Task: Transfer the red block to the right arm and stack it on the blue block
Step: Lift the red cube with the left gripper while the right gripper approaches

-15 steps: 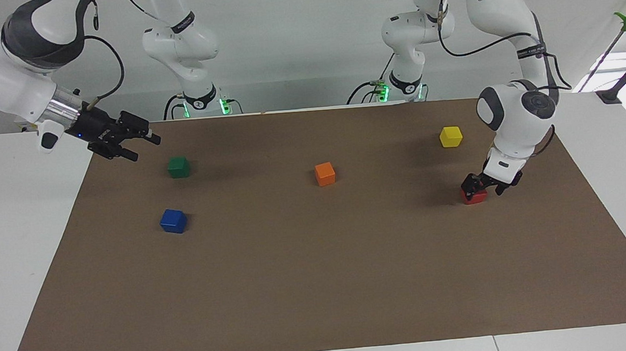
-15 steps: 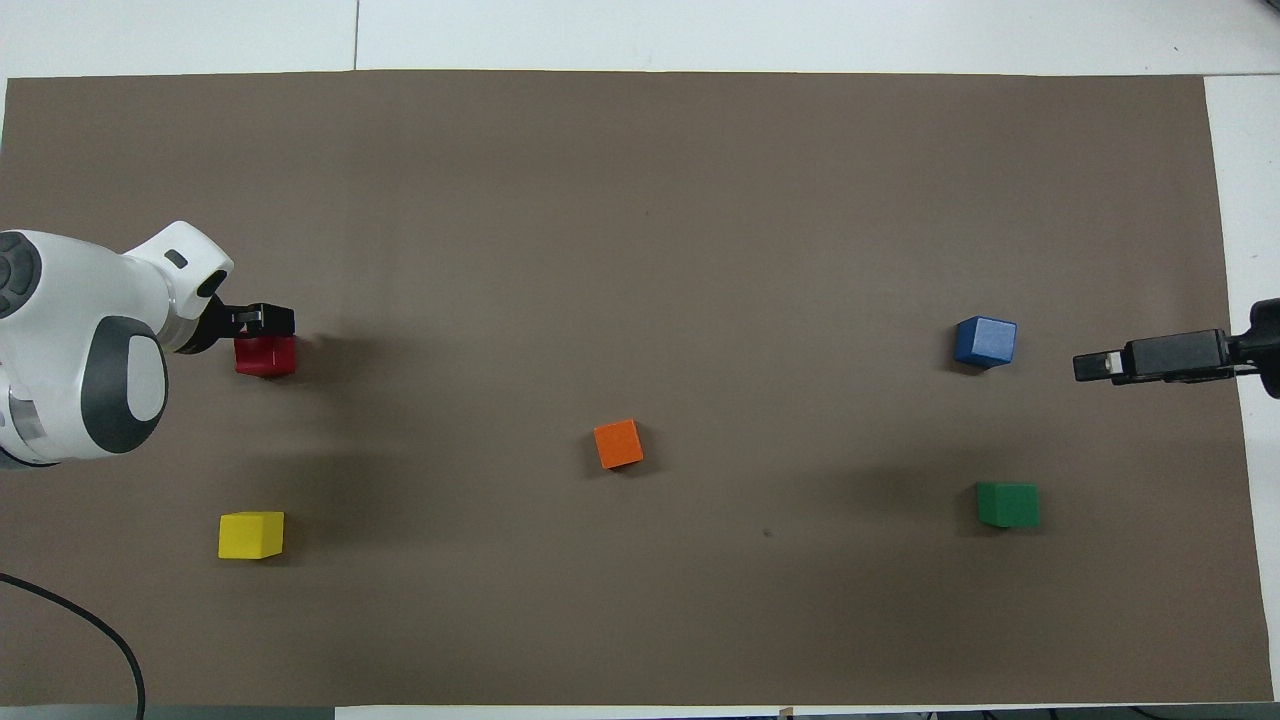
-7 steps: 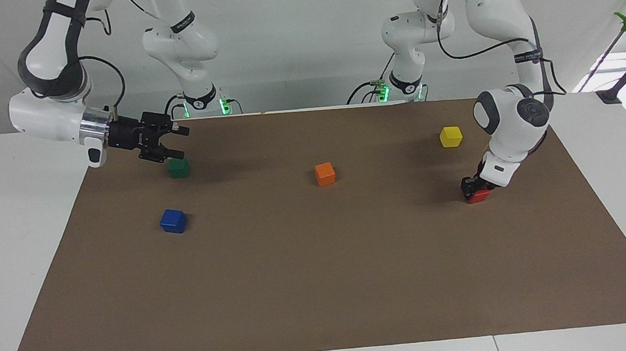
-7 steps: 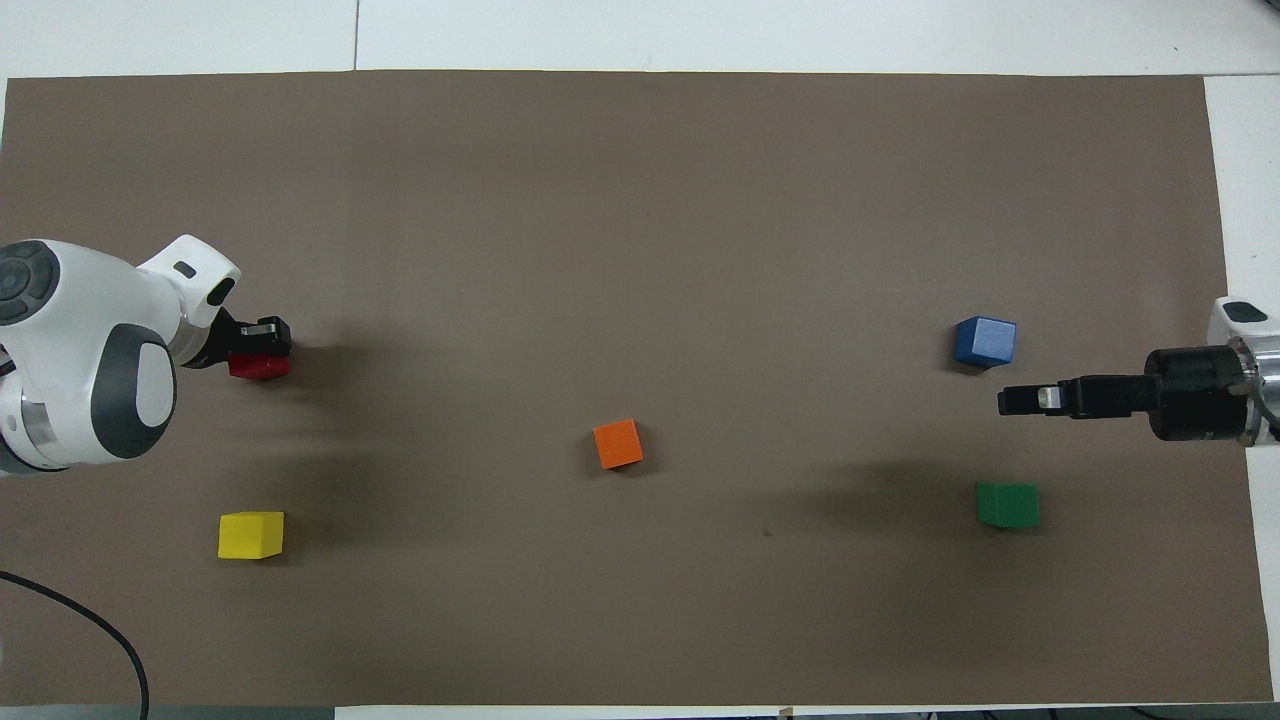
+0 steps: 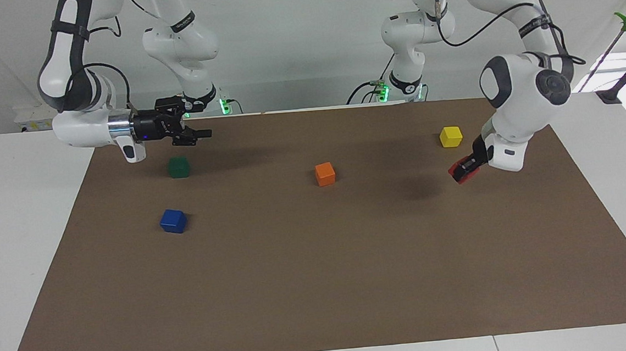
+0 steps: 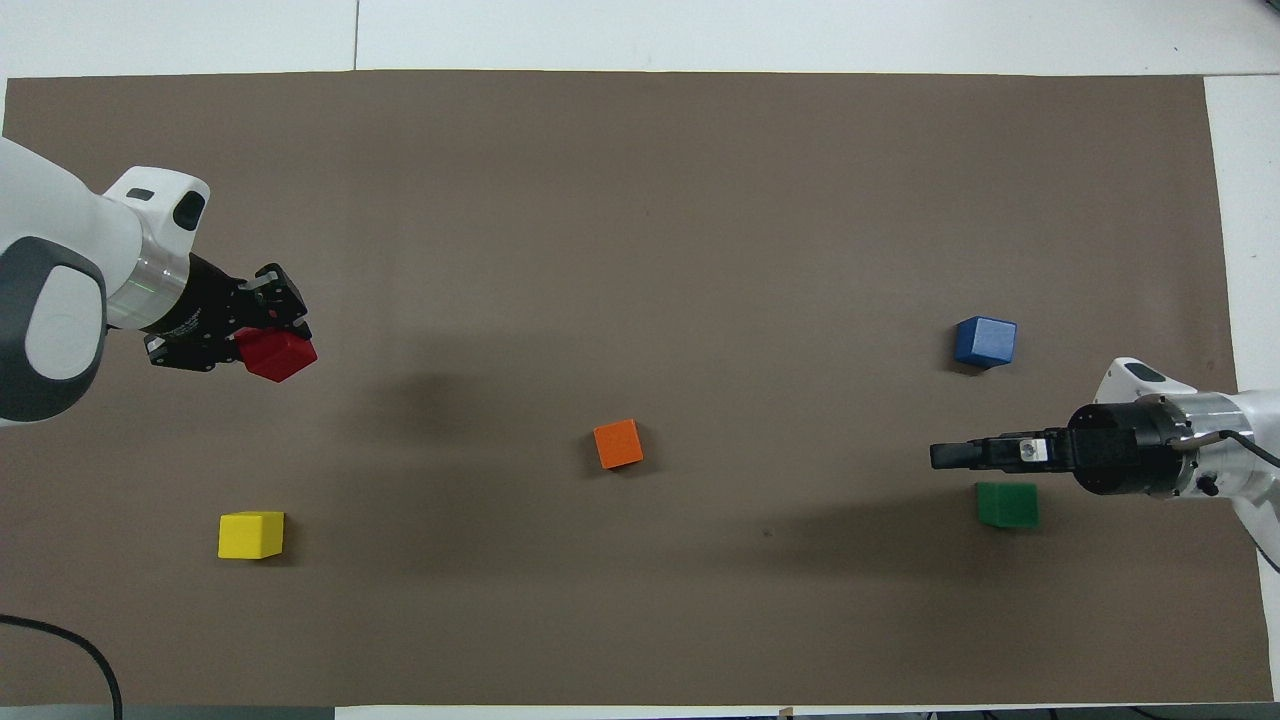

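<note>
My left gripper [image 5: 463, 168] is shut on the red block [image 5: 459, 173] and holds it tilted in the air over the mat at the left arm's end, above a spot near the yellow cube. In the overhead view the left gripper [image 6: 281, 330] has the red block [image 6: 277, 357] at its tips. The blue block [image 5: 173, 221] [image 6: 985, 341] rests on the mat at the right arm's end. My right gripper [image 5: 196, 123] [image 6: 942, 456] is open and empty, held level in the air beside the green cube, pointing toward the left arm's end.
A green cube [image 5: 178, 167] [image 6: 1007, 504] sits nearer to the robots than the blue block. An orange cube [image 5: 325, 174] lies mid-table. A yellow cube [image 5: 451, 136] sits at the left arm's end. All rest on a brown mat [image 5: 320, 285].
My left gripper has lifted the red block off the mat and tilted it. My right gripper has swung in over the mat, past the green cube, toward the middle.
</note>
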{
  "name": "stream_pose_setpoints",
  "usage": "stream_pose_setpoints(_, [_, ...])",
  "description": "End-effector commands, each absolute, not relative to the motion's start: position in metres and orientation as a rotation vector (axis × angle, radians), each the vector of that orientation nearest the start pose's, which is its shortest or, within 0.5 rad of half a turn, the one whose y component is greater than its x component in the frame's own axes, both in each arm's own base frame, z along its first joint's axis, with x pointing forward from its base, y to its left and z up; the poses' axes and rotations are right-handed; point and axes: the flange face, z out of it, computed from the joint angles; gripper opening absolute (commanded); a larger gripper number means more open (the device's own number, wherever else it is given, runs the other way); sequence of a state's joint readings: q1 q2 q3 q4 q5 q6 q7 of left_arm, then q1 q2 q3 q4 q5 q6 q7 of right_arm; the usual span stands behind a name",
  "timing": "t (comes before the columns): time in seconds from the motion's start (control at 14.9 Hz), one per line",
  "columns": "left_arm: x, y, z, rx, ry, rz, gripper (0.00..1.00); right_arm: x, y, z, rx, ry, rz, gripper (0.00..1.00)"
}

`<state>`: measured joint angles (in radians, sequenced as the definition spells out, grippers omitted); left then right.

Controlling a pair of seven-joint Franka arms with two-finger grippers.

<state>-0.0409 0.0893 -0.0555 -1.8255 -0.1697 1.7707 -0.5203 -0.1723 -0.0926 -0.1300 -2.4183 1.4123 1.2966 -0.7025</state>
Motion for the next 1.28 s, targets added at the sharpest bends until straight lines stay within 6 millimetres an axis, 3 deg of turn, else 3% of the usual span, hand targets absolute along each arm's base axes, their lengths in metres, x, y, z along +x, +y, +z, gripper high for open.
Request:
stream_pose_setpoints(0.0, [0.523, -0.104, 0.541, -3.162, -0.989, 0.37, 0.0, 0.416, 0.027, 0.388, -1.302, 0.066, 0.07, 1.0])
stream_pose_setpoints(0.2, [0.496, -0.17, 0.572, -3.084, -1.366, 0.499, 0.0, 0.409, 0.07, 0.366, -1.102, 0.096, 0.14, 1.0])
stream_pose_setpoints(0.34, [0.481, -0.22, 0.588, -2.961, -1.618, 0.585, 0.0, 0.406, 0.094, 0.365, -1.057, 0.103, 0.156, 1.0])
stream_pose_setpoints(0.54, [0.465, -0.283, 0.599, -2.817, -1.964, 0.627, 0.0, 0.408, 0.13, 0.36, -0.982, 0.145, 0.154, 1.0])
stream_pose_setpoints(0.61, [0.459, -0.303, 0.603, -2.73, -2.111, 0.735, 0.0, 0.41, 0.142, 0.36, -0.977, 0.161, 0.149, 1.0])
stream_pose_setpoints(0.88, [0.433, -0.355, 0.612, -2.591, -2.32, 0.907, 0.0, 0.408, 0.185, 0.356, -0.932, 0.182, 0.139, 1.0])
stream_pose_setpoints(1.01, [0.426, -0.363, 0.61, -2.453, -2.441, 0.949, 0.0, 0.409, 0.195, 0.355, -0.934, 0.2, 0.133, 1.0])
stream_pose_setpoints(1.21, [0.416, -0.37, 0.606, -2.445, -2.437, 0.96, 0.0, 0.408, 0.215, 0.362, -0.892, 0.21, 0.121, 1.0])
